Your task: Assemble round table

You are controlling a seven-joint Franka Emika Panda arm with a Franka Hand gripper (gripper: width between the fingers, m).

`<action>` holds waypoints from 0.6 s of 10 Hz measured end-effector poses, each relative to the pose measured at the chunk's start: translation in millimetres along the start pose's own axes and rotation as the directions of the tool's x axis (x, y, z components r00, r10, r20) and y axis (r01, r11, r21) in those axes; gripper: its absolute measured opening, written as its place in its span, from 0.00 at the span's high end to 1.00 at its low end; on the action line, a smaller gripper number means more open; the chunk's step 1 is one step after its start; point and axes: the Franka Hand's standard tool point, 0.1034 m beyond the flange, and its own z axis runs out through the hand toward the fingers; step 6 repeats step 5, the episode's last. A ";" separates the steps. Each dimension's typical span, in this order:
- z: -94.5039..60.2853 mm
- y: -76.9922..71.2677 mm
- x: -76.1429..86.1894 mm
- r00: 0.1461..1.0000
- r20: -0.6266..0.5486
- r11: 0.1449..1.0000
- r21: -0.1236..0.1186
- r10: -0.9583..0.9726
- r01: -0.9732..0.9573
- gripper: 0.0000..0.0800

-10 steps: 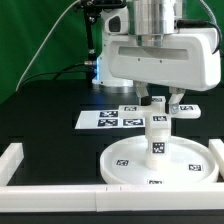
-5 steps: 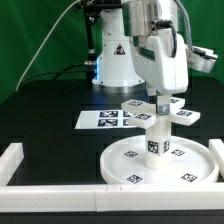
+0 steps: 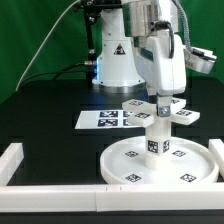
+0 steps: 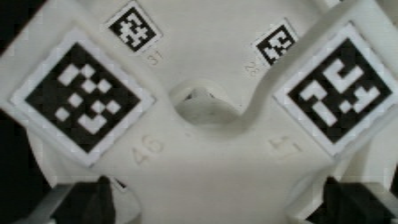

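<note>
The wide rimmed round disc (image 3: pixel 185 160) lies on the table at the front of the exterior view. The short thick cylinder (image 3: pixel 156 140) stands upright at its middle. The flat-armed piece (image 3: pixel 183 113) sits level on top of the cylinder. My gripper (image 3: pixel 163 102) comes straight down onto it, with a finger on either side of its middle, opening to let it go. In the wrist view the flat-armed piece (image 4: pixel 205 105) and its tags fill the picture, and my gripper (image 4: pixel 217 205) shows only its dark fingertips (image 4: pixel 98 200) at the piece's two sides.
The marker board (image 3: pixel 100 119) lies behind the disc toward the exterior view's left. White border rails run along the left (image 3: pixel 12 158) and the front (image 3: pixel 55 186). The robot base (image 3: pixel 112 60) stands at the back.
My wrist has turned well under a quarter turn about its vertical axis since a second ago, and the flat-armed piece turned with it. Apart from my gripper opening, nothing visible changed in the last half second.
</note>
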 end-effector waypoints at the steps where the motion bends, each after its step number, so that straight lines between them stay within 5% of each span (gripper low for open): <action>1: -15.4 -2.6 -5.1 1.000 0.021 1.000 0.006 -0.007 0.007 0.21; 3: -33.0 -8.0 -6.1 0.999 0.038 1.000 0.020 -0.016 0.015 0.19; 6: -29.4 -6.5 -6.5 0.999 0.036 1.000 0.014 -0.018 0.017 0.19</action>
